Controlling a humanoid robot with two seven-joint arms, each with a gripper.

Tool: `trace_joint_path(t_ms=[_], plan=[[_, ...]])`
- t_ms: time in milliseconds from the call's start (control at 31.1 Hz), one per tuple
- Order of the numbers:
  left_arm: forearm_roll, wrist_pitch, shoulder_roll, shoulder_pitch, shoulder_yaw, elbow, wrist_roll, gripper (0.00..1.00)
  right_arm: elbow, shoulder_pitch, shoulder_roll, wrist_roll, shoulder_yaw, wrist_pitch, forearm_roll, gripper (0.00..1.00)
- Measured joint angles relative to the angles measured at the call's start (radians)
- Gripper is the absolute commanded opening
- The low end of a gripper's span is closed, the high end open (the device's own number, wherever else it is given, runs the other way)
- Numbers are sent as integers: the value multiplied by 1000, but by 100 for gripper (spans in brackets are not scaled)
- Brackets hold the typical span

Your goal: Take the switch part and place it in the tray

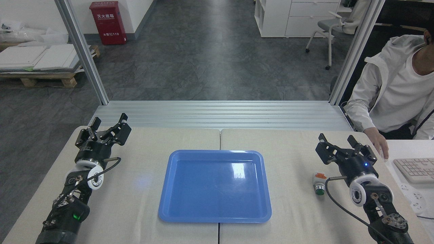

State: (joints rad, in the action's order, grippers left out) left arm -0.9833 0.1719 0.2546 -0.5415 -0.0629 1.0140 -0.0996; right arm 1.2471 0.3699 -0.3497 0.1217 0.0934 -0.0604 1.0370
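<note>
The switch part point(318, 184) lies on the tabletop point(298, 210) between the tray point(215, 185) and the right gripper point(336, 144), whose fingers are spread; the left gripper point(107, 127) is also spread.

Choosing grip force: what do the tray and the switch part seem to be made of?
The tray: likely plastic, glossy blue; it mirrors a bright light patch. The switch part: probably plastic with a silvery, perhaps metal, body, an orange-and-white block and a green button; too small to be sure.

An office-like robotics lab — grey concrete floor point(203, 51), aluminium frame posts point(81, 51), a red fire-extinguisher box point(107, 23), white cabinets point(295, 17), a swivel chair point(330, 27), a keyboard point(415, 169) beside the counter point(142, 189).
</note>
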Motion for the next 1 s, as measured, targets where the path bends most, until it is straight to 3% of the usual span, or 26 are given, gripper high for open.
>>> trace_joint_path(t_ms=[996], plan=[[0, 0, 0, 0, 0, 0, -1, 100, 0, 8, -6, 26, -1, 3, 0, 99]])
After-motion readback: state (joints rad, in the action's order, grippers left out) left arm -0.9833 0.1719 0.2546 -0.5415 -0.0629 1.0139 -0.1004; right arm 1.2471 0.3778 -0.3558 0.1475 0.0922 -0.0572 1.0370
